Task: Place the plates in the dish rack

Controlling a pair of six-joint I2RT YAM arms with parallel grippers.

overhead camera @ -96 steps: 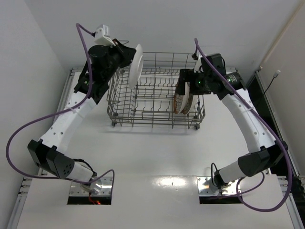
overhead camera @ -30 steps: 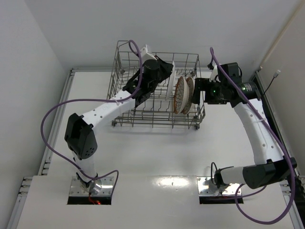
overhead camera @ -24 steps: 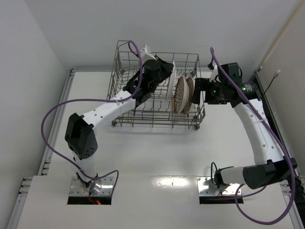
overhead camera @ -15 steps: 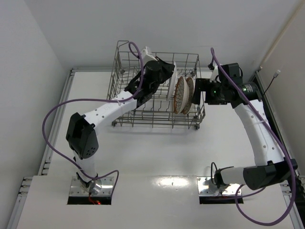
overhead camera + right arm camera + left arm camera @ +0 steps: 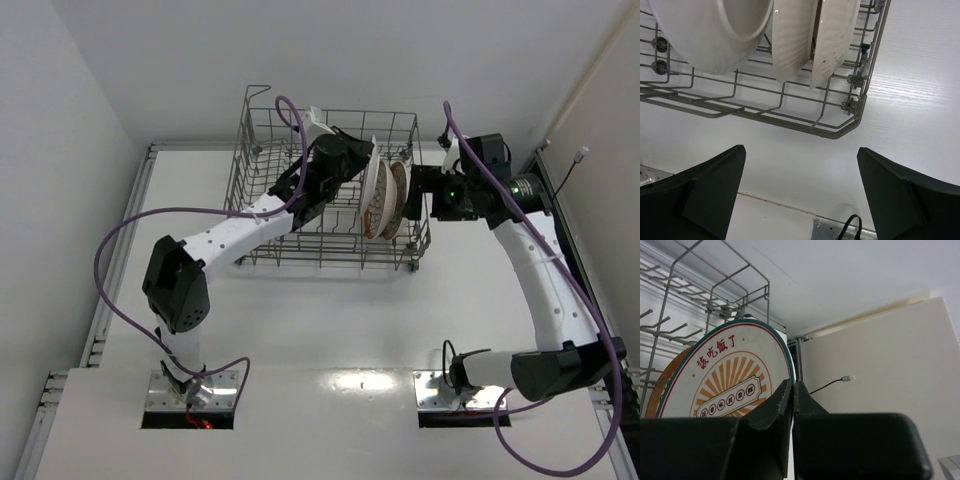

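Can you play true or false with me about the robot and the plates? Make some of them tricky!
1. The left pincer is pinching the plate with the orange sunburst. True.
2. The right pincer is holding a plate too. False: it is wide open and holds nothing.
3. Two more plates stand on edge in the dish rack. True.
4. The sunburst plate lies flat, face up. False: it is held on edge, right beside the other two plates.
5. The right pincer is reaching inside the rack. False: it is outside the rack, by its right end.
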